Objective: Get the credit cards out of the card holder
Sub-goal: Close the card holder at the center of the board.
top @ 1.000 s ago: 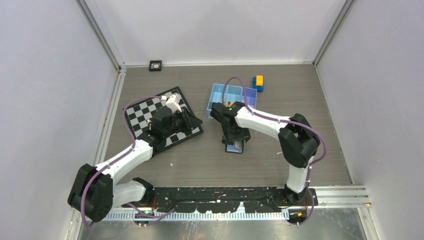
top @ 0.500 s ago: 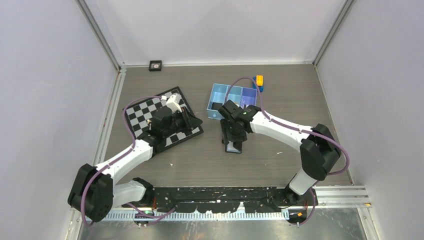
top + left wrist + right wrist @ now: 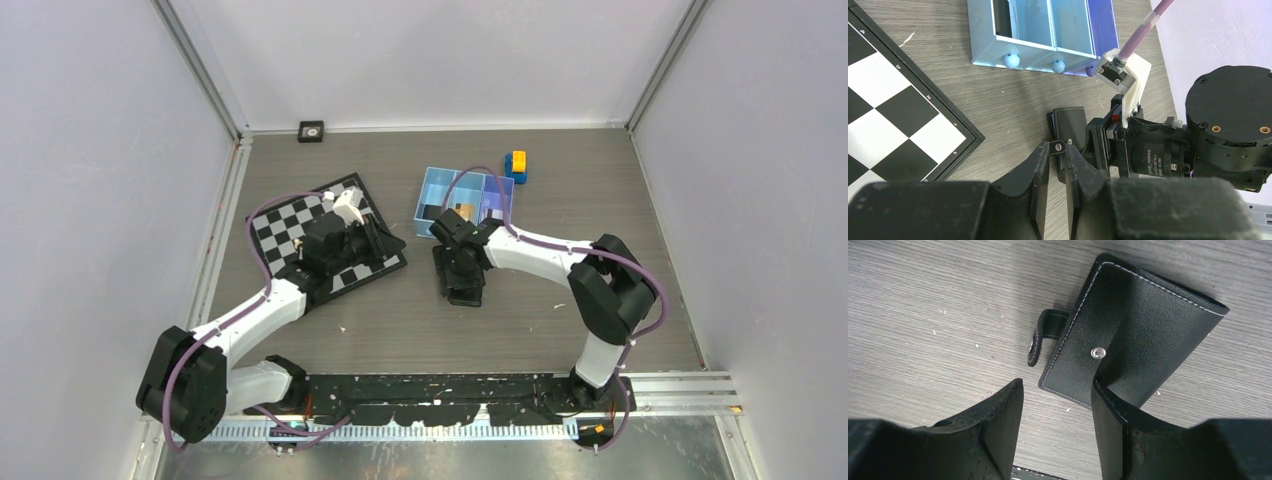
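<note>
The black card holder (image 3: 1133, 330) lies folded shut on the wooden table, its snap strap (image 3: 1040, 337) hanging loose to the left. My right gripper (image 3: 1057, 385) is open just above it, with the right finger (image 3: 1108, 405) over the holder's face and the left finger over bare table. In the top view the right gripper (image 3: 458, 272) covers most of the holder (image 3: 466, 298). My left gripper (image 3: 1058, 148) is slightly open and empty and hovers at the chessboard's right corner (image 3: 385, 240), pointing at the holder (image 3: 1070, 122). The credit cards are hidden.
A light-blue three-compartment tray (image 3: 432, 190) stands just behind the holder and also shows in the left wrist view (image 3: 1013, 47). Yellow-and-blue toy blocks (image 3: 517, 165) sit beyond it. A chessboard (image 3: 300, 230) lies at the left. A small black square (image 3: 311, 131) is at the back wall.
The right arm's elbow swung out to the right and partly back. Its gripper stayed over the holder and shifted slightly left. The holder's pale edge no longer shows. The left arm has not moved.
</note>
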`<state>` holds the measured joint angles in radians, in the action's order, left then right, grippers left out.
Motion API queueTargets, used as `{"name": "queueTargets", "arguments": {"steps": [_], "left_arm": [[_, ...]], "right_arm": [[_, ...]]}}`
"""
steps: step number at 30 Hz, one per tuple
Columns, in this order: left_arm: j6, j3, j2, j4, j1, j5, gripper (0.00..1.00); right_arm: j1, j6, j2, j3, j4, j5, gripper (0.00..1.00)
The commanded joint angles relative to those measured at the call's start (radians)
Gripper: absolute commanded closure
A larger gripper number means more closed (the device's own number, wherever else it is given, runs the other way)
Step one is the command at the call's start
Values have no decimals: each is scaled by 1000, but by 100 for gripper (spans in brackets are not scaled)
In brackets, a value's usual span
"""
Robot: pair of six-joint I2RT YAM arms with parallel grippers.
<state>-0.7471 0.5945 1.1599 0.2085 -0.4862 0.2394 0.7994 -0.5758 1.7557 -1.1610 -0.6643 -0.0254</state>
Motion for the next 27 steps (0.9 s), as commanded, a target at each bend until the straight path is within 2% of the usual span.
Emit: {"name": "queueTargets", "arguments": {"steps": [1, 4, 6, 8, 10, 16, 19, 27], "left_arm": [[11, 26, -11, 40, 1, 15, 80], [11, 19, -25, 45, 1, 9, 80], [10, 18, -25, 47, 2, 9, 80], [8, 19, -18, 53, 1, 17, 80], [4, 20, -10, 56, 1, 23, 80], [2, 22, -3, 60, 1, 28, 80], [2, 21, -5, 60, 1, 26, 80], [2, 22, -1, 60, 1, 27, 80]], "right_arm": [[1, 27, -82, 2, 51, -13, 44], [1, 47, -194, 20, 49, -67, 44], [1, 55, -253, 38, 50, -115, 48], [0, 60, -296, 55, 45, -158, 58], [0, 46, -329, 75, 39, -208, 73], [-2, 16, -372, 133, 48, -277, 99], [-2, 7, -329, 137, 48, -278, 100], [-16, -1, -94, 132, 93, -310, 99]]}}
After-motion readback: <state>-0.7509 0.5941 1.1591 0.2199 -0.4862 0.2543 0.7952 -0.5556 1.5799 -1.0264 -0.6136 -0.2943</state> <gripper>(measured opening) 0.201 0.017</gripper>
